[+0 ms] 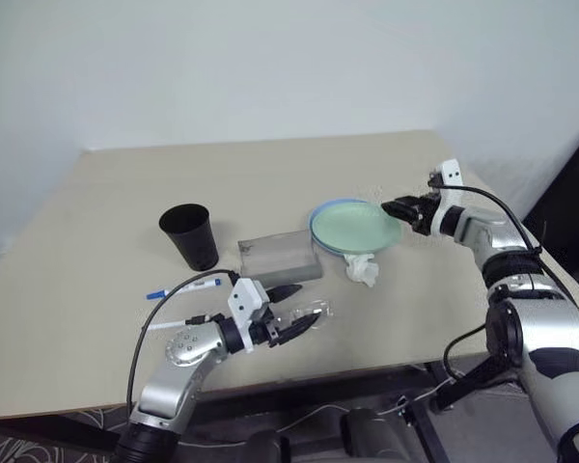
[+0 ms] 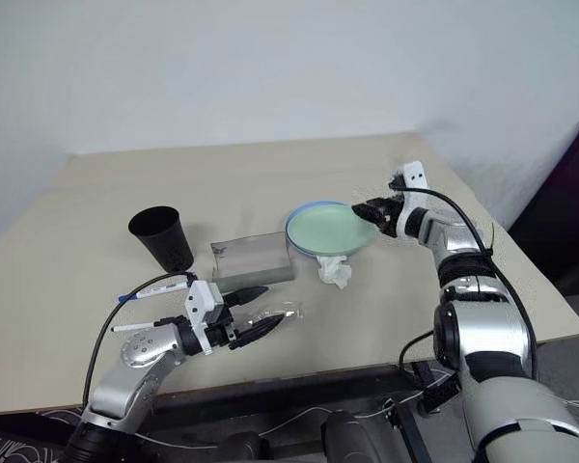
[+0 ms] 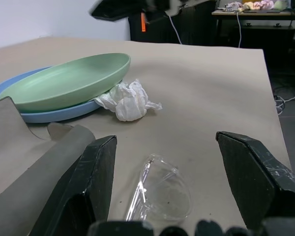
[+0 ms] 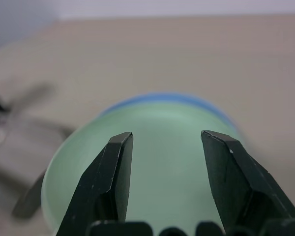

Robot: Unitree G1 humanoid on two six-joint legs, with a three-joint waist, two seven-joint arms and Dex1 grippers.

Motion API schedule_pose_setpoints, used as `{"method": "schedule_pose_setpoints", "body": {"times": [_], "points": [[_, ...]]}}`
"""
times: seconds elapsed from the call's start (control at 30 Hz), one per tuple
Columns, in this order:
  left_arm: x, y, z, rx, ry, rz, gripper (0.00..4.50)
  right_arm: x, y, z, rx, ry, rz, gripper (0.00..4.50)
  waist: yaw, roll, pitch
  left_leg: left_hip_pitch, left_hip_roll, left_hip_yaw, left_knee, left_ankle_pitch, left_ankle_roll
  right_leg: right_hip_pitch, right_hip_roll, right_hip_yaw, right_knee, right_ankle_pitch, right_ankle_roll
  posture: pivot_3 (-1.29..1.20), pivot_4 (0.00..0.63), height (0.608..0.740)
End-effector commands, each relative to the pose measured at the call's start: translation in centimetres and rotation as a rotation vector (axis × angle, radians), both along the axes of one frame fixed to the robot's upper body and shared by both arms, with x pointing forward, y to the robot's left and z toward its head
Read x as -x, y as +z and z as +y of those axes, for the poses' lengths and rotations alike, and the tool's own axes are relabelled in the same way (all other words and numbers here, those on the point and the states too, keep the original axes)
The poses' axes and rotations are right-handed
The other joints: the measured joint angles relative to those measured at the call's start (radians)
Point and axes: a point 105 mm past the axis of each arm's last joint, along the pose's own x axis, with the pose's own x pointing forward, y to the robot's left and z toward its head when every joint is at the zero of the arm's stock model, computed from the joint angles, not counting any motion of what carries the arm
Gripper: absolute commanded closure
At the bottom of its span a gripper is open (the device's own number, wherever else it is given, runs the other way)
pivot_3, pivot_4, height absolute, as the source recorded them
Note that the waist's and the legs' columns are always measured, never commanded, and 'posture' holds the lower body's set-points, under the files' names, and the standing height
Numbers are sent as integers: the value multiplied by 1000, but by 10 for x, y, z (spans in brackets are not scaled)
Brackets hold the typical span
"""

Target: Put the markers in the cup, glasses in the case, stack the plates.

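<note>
Glasses [image 3: 160,189] lie between the wide left gripper [image 3: 187,196]; right gripper [image 4: 167,162] gapes over stacked plates [image 4: 152,162].

Plates [image 1: 355,226] stacked at 3 o'clock of case [image 1: 280,257]; cup [image 1: 190,234] at 9; glasses [image 1: 309,315] at 6.

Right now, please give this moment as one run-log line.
plates: green plate stacked on blue plate | right pincer: open, at green rim | left pincer: open around glasses | markers: on table
</note>
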Motion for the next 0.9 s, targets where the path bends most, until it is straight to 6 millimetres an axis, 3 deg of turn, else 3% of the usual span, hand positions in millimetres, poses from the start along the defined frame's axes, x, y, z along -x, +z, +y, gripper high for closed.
{"method": "schedule_pose_setpoints", "body": {"times": [0.03, 0.2, 0.23, 0.37, 0.5, 0.9], "points": [[-7, 14, 6, -3, 4, -65, 1072, 15, 12, 8, 29, 139, -30, 1745, 0, 1, 0, 0, 0, 0, 0, 0, 0, 0, 0, 0, 0, 0, 0, 0, 0, 737], [-11, 14, 10, -7, 10, -71, 1072, 40, 5, 16, 59, 232, 0, 127, 0, 2, 0, 0, 0, 0, 1, 0, 0, 0, 0, 0, 1, 0, 0, 0, 0, 737], [-12, 14, 10, -8, 10, -72, 1072, 45, 3, 17, 72, 253, 10, 20, 1, 2, 0, 0, 0, 0, 1, 0, 0, 0, 0, 0, 1, 0, 0, 0, 0, 737], [-12, 13, 10, -7, 11, -73, 1072, 64, -8, 20, 125, 314, 55, 20, 1, 2, 0, 0, 0, 0, 2, 0, 0, 0, 0, -1, 0, 0, 0, 0, 0, 737], [-12, 12, 9, -6, 11, -73, 1072, 71, -21, 26, 164, 322, 81, 20, 1, 2, 0, 0, 0, 0, 2, 0, 0, 1, 0, -1, 0, 0, 0, 0, 0, 737], [-12, 12, 9, -10, 16, -75, 1072, 48, -52, 48, 222, 228, 111, 20, 1, 2, 0, 0, 0, 0, 3, 0, 0, 1, 0, -1, 0, 0, 0, 0, 0, 737]]}}
